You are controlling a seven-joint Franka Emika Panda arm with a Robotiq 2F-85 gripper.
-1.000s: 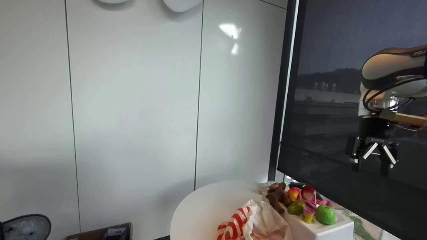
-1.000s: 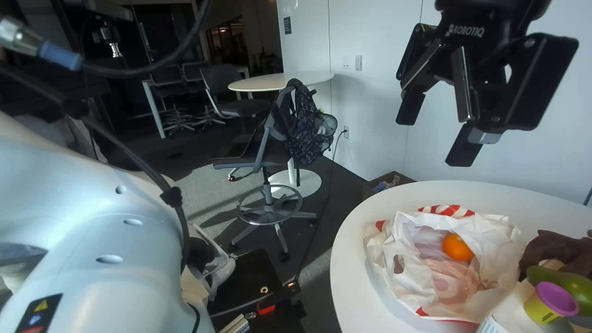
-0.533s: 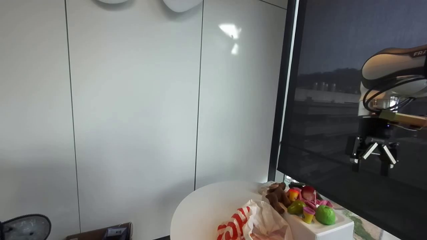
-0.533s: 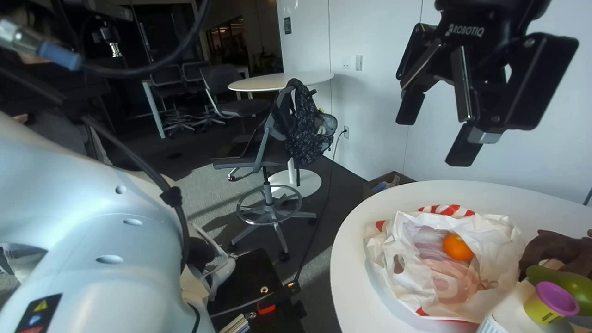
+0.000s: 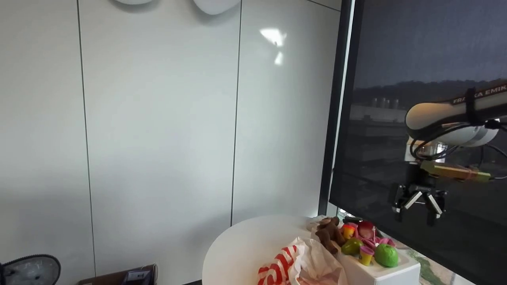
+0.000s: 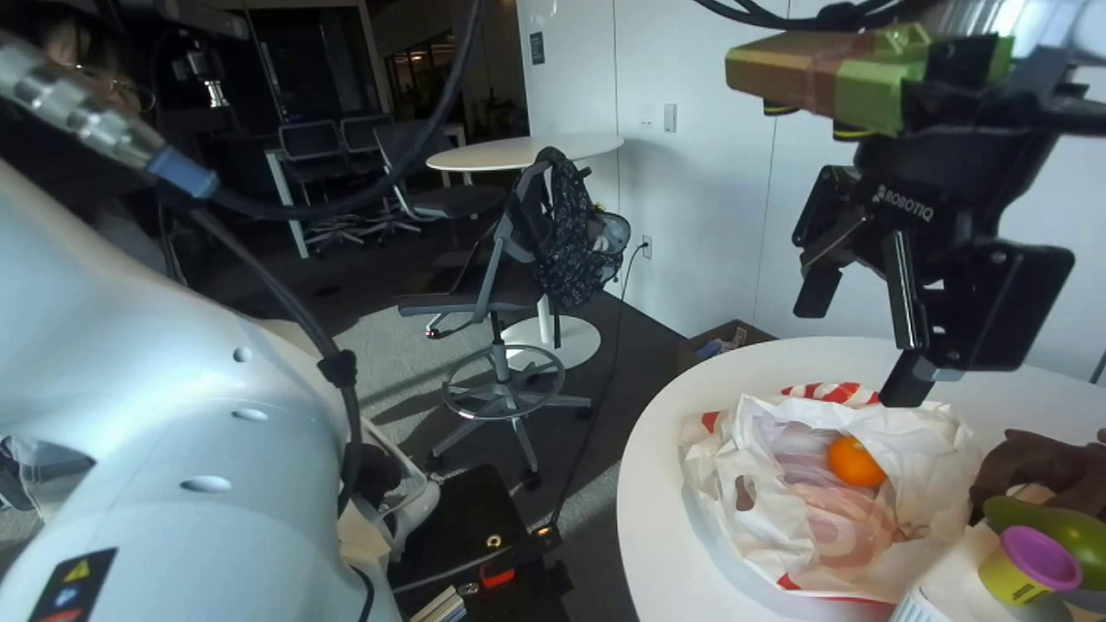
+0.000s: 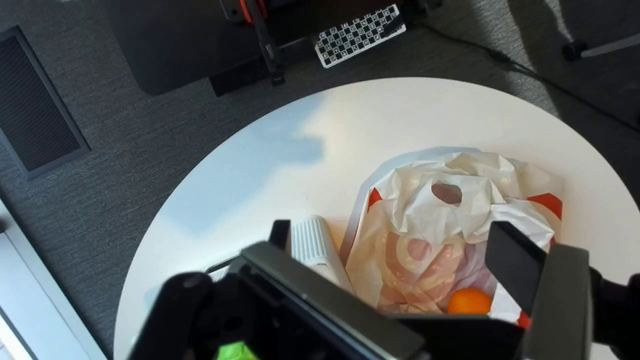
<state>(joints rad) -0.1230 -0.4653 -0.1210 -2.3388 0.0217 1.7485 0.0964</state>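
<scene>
The pincer [image 6: 861,339] hangs higher than the round table [image 6: 650,492], spread wide, with nothing held. Below lies the bag [image 6: 765,537], near the table's left edge in an exterior view, with the orange [image 6: 854,464] inside. Any descent, I judge, should be slow and clear of the bag's loose rim. Beside the bag stands a box [image 5: 400,275] bearing toys [image 5: 386,255]; beyond that edge is a chair [image 6: 454,304].

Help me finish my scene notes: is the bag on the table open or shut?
Open: in an exterior view, the bag has its edges spread apart, showing an orange inside.
</scene>
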